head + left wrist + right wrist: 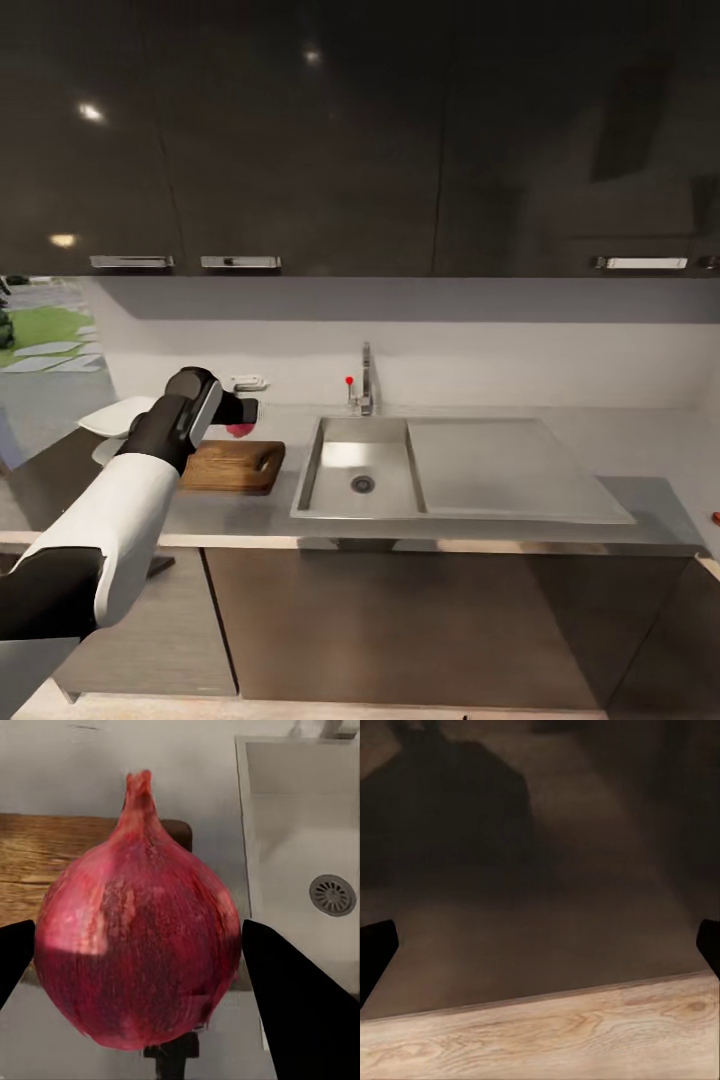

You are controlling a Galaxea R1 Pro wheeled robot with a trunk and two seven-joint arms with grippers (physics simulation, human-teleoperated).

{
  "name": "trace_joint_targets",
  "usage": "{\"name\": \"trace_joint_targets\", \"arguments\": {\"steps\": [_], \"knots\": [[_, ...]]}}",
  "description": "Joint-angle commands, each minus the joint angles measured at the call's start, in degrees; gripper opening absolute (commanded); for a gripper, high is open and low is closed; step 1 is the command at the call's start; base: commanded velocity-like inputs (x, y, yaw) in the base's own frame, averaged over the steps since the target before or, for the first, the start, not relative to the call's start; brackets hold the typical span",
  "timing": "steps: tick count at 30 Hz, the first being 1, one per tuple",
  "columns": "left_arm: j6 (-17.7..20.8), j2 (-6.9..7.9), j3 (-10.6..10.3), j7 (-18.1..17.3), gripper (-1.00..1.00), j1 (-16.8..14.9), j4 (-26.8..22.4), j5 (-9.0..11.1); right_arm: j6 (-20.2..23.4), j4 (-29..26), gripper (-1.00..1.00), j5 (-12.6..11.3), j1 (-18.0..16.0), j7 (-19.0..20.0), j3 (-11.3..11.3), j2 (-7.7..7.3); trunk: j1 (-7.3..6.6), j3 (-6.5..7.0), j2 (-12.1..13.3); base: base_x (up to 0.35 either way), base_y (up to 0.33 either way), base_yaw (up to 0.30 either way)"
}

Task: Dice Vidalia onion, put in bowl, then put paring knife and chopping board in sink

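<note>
The onion (pixel 139 922) is whole, round and deep red, with a papery skin and a pointed tip. The left gripper (pixel 139 967) grasps it between both fingers, above the chopping board (pixel 232 466) near the countertop's (pixel 480 530) left end, just beside the sink (pixel 360 470). The right gripper's (pixel 540 945) fingers are spread wide, holding nothing.

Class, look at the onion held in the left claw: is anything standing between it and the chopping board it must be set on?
Nothing visible. The left claw holds the red onion above the chopping board, whose top looks bare.
</note>
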Motion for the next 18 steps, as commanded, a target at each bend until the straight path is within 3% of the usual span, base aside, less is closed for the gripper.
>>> {"name": "trace_joint_targets", "arguments": {"steps": [1, 11, 18], "knots": [[0.2, 0.09, -0.1, 0.0, -1.00, 0.0, 0.0, 0.2, -0.2, 0.0, 1.00, -0.4, -0.1, -0.2, 0.4, -0.01, 0.01, -0.09, -0.1, 0.000, 0.293, 0.000], [0.1, 0.05, 0.0, 0.0, -1.00, 0.0, 1.3, 0.2, -0.2, 0.0, 1.00, -0.3, -0.1, -0.2, 0.4, -0.22, 0.01, -0.09, -0.1, 0.000, 0.286, 0.000], [0.1, -0.03, 0.0, 0.0, -1.00, 0.0, 1.7, 0.2, -0.2, 0.0, 1.00, -0.3, -0.1, -0.2, 0.4, -0.21, 0.01, -0.09, -0.1, 0.000, 0.180, 0.000]]}}
